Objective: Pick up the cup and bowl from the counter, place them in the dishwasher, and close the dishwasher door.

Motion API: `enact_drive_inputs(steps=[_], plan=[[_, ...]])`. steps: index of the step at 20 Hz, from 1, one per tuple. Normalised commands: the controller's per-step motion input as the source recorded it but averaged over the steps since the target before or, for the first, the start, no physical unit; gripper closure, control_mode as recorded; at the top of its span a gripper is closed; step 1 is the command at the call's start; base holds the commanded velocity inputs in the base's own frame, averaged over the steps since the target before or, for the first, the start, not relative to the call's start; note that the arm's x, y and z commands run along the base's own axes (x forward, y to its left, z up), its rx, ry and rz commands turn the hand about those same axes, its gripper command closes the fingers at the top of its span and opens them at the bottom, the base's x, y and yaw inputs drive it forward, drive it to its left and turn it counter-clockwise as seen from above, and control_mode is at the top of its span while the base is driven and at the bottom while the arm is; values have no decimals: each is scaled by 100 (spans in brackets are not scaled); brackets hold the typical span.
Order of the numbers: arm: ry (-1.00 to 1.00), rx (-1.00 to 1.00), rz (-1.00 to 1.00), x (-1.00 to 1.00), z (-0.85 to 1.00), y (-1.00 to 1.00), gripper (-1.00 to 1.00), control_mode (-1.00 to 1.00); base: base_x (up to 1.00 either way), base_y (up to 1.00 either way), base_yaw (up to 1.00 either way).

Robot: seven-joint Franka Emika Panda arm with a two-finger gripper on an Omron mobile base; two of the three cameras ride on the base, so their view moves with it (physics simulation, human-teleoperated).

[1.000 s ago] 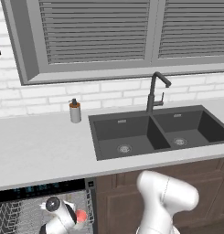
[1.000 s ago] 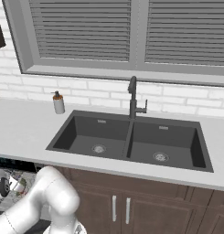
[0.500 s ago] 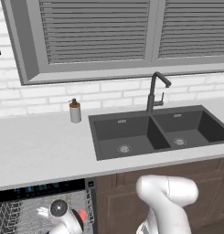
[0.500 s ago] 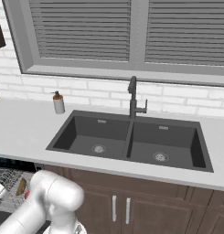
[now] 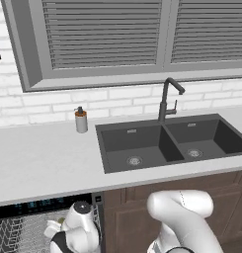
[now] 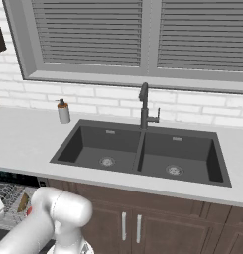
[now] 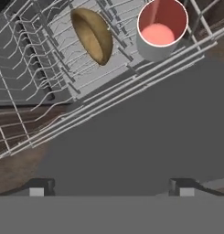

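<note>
- Kitchen first: we look over a long pale counter [image 5: 38,158] with a dark double sink [image 5: 162,141], a black faucet [image 5: 167,99], a soap dispenser [image 5: 81,120] against the white brick wall, and a shuttered window above. No cup or bowl stands on the stretch of slab that we see.
- Down at the lower left of the left base view, below the counter's edge, the dishwasher [image 5: 38,203] stands open, its black control strip and silver wire rack [image 7: 49,77] showing.
- Our arm reaches down in front of that opening. In the hand view the gripper [image 7: 112,186] has its two dark tips set wide apart, with nothing between them.
- Both task things sit in the rack, on the far side of the gripper: the bowl [image 7: 92,35] tilted on edge among the tines, and the cup [image 7: 161,28] upright just right of it, red inside facing us.
- Between the gripper and the rack lies a broad flat dark grey surface, which we judge to be the lowered dishwasher door [image 7: 145,137].
- We judge loading done and closing left. The door lies directly under the hand, its long axis running across the view, roughly parallel to the rack's front rail.
- We cannot see the bar handle or the door's free edge, so we would have to find that edge before lifting.
</note>
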Motion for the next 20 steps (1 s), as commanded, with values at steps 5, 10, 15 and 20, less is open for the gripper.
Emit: enact_drive_inputs(steps=[5, 10, 15, 20], plan=[[1, 0, 0, -46, -24, -2, -100, -100, 0, 0, 0], [0, 0, 0, -18, -9, 0, -100, -100, 0, 0, 0], [2, 0, 0, -1, -12, 0, -100, -100, 0, 0, 0], [5, 0, 0, 0, -17, 0, -100, -100, 0, 0, 0]])
